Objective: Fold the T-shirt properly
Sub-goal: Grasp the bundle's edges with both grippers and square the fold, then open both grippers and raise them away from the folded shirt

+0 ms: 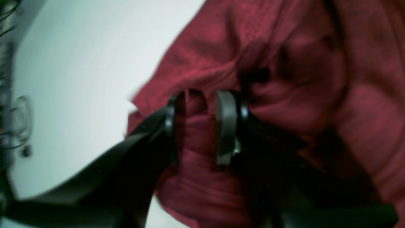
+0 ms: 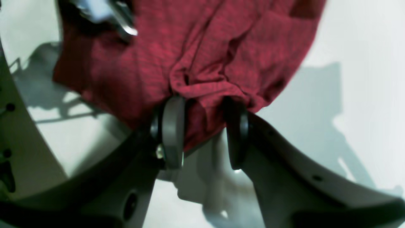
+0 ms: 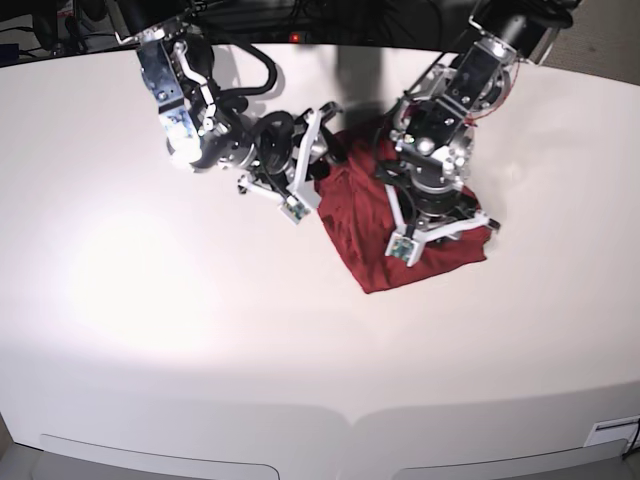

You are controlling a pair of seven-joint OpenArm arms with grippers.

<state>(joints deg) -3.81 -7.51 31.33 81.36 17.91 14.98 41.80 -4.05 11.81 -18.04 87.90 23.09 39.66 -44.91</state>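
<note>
A: Shirt sits bunched mid-table; left gripper and right gripper are each part open over it.

B: Blurry, but uneven lifting would probably drag layers crooked.

1 T-shirt, 1 table, 2 hands: left hand, right hand.

White table, broad, smooth, curved at near and far edges, brightly lit patch toward the left. Black cables bunched beyond the far edge. Small white label at the near right corner, text illegible.
</note>
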